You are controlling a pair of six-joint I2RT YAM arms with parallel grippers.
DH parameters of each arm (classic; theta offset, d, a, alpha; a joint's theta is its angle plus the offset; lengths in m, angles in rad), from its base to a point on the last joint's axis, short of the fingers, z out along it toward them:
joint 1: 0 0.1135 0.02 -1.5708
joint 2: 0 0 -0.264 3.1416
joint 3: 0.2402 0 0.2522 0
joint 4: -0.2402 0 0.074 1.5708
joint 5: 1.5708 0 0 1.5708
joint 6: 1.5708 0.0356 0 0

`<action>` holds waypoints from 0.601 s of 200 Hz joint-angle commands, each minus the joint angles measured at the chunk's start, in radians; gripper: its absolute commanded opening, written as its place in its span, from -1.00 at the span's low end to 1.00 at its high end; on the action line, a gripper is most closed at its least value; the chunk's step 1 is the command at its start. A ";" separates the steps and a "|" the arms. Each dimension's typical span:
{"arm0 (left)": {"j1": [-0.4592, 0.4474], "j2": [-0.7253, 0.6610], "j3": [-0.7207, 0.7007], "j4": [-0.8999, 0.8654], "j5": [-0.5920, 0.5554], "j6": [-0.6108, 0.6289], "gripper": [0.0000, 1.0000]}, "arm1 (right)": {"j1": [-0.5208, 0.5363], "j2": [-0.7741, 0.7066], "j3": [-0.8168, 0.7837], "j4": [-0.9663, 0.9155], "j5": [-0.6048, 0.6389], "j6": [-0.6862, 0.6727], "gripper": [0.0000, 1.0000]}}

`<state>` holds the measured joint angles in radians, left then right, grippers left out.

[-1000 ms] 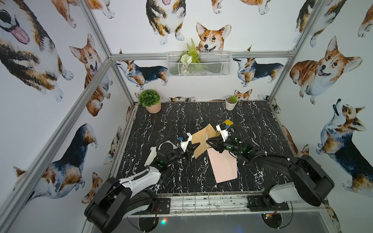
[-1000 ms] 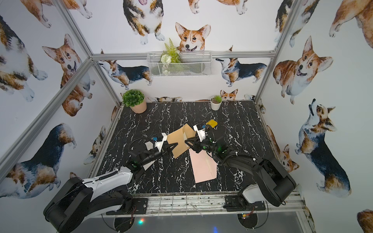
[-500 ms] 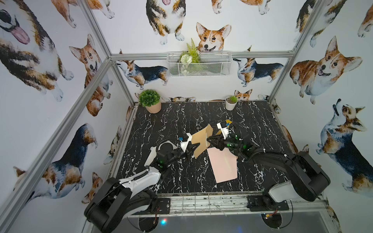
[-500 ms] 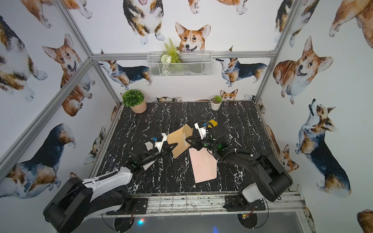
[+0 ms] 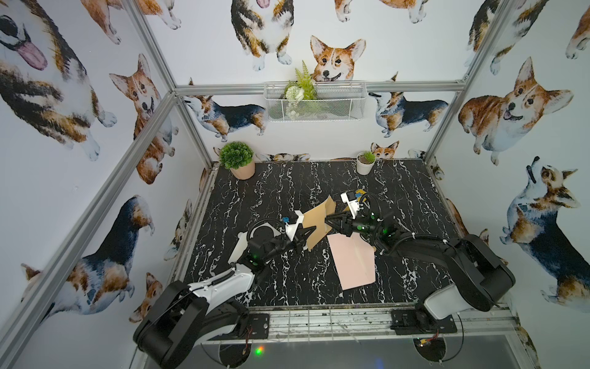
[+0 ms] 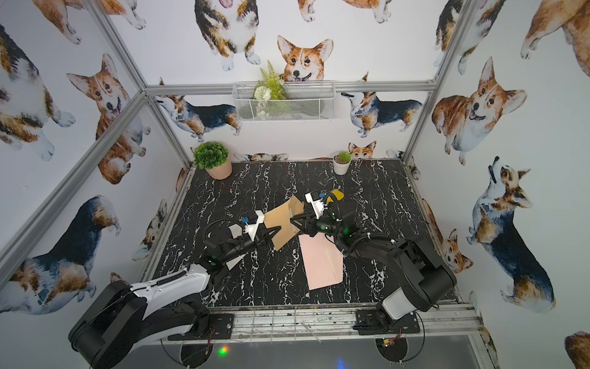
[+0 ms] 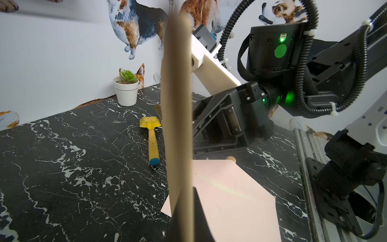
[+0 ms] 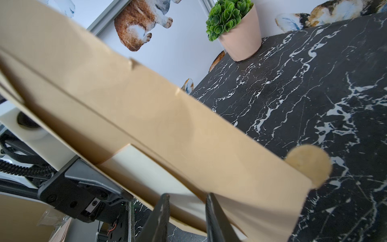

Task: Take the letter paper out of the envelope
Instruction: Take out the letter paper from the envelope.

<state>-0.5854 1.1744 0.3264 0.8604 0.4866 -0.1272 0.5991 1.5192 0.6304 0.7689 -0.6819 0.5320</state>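
A brown envelope hangs tilted above the table between both arms. My left gripper is shut on its lower corner. In the left wrist view the envelope stands edge-on and hides most of the fingers. My right gripper is at the envelope's other end, jaws apart and straddling its edge. There a cream sheet shows between the brown layers. A pink sheet lies flat on the table under the right arm.
A yellow toy shovel lies behind the right wrist. A white pot with a succulent and a green plant in a pink pot stand along the back wall. A wire basket hangs above.
The right arm has drawn its elbow in slightly and its wrist has turned a little at the envelope. The left arm and the pink sheet have stayed put.
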 commanded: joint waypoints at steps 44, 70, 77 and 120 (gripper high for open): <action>-0.001 0.001 -0.001 0.045 0.007 0.001 -1.00 | 0.000 0.011 -0.019 0.138 -0.066 0.051 -0.35; -0.001 0.002 -0.001 0.045 0.005 0.000 -1.00 | -0.001 -0.002 -0.024 0.124 -0.081 0.040 -0.34; -0.001 0.003 -0.001 0.045 0.006 0.000 -1.00 | -0.001 -0.004 -0.026 0.119 -0.082 0.037 -0.31; -0.001 0.004 -0.002 0.048 0.004 0.001 -1.00 | -0.001 -0.037 -0.045 0.056 -0.061 -0.005 -0.22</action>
<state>-0.5854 1.1774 0.3264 0.8631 0.4839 -0.1276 0.5957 1.5028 0.5915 0.8288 -0.7200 0.5617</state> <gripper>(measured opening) 0.055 0.381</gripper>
